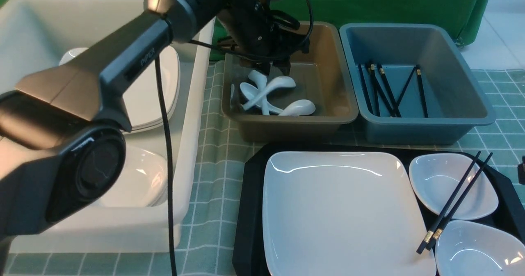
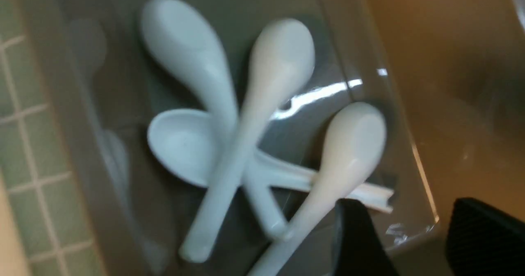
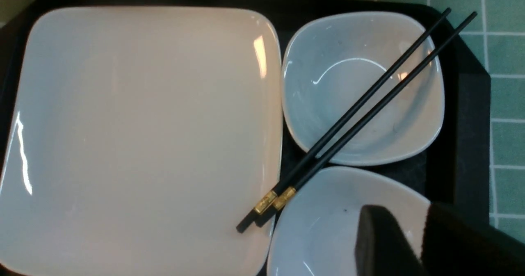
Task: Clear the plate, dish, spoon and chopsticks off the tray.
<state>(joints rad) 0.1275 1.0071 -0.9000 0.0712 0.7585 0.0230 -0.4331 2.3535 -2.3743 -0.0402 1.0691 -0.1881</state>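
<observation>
Surface: a green checked cloth before a green backdrop, with the black tray nearest me.
Spoons: four white spoons lie crossed in the brown tub — just below my left gripper.
Tray load: the plate and two dishes sit on the tray. The chopsticks lie across the far dish, banded ends on the plate's rim — close by my right gripper, which hangs over the near dish.
Left arm: stretched forward, wrist tipped down into the tub.
Left jaws: apart, empty.
Right jaws: slightly apart, empty.
</observation>
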